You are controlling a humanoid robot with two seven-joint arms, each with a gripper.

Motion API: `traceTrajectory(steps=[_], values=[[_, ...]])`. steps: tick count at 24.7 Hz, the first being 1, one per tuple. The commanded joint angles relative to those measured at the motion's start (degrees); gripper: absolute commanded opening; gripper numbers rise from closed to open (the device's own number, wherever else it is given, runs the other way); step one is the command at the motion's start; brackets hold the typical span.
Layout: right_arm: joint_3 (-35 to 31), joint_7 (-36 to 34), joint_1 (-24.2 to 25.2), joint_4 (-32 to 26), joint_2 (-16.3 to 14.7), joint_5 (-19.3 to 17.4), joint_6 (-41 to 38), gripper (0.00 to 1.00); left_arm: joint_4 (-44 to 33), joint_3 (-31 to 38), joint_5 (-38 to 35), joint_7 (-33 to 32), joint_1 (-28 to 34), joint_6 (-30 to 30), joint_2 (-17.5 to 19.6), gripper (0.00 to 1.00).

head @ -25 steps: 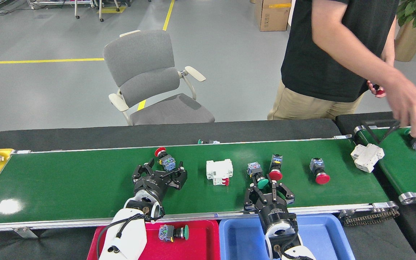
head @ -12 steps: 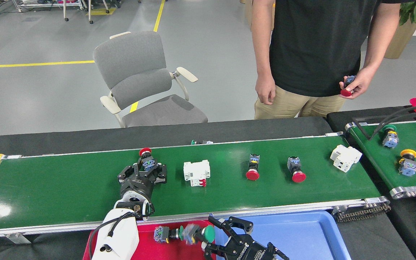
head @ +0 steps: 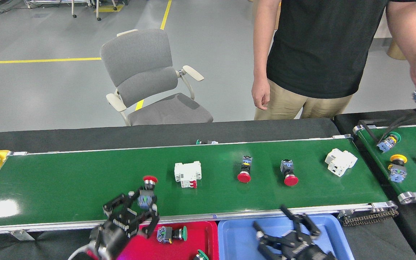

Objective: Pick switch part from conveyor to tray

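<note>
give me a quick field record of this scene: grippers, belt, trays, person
left gripper: shut on red-capped switch, lifted near the conveyor front rail
right gripper: open, empty, over blue tray
on belt: white breaker, two red button switches, white block
red tray: two green-capped switches
person: standing behind belt
</note>
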Motion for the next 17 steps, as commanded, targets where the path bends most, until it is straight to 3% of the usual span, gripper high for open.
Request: traceTrajectory(steps=[1, 6, 9, 10, 12, 17], values=[[-1.4, -1.0, 0.1, -1.0, 0.1, -0.2, 5.3, 0.98, -2.4, 1.9, 0.5, 0.7, 1.4, -4.0, -0.7, 0.99], [-0.7, -0.6, -0.2, -0.9, -1.2, 0.5, 8.6, 0.98, -2.8, 3.7, 0.6, 0.8, 1.9, -1.1, -3.3, 0.99], [5.8, -0.5, -1.8, -0.9, -4.0, 2.6, 8.4, 0.98, -3.4, 6.6, 0.6, 0.8, 1.7, 13.3, -6.2, 0.99], [8.9, -0.3, -3.4, -0.7, -5.5, 2.9, 8.5, 0.98, -3.4, 7.2, 0.6, 0.8, 1.6, 21.1, -6.8, 0.99], [14.1, 1.6, -7.0, 0.0, -6.7, 3.1, 9.0, 0.98, -3.4, 7.8, 0.6, 0.8, 1.6, 31.5, -6.2, 0.99], [21.9, 8.6, -16.0, 6.5, -4.8, 3.4, 9.3, 0.98, -3.1, 9.6, 0.6, 0.8, 1.9, 29.7, -5.1, 0.99]])
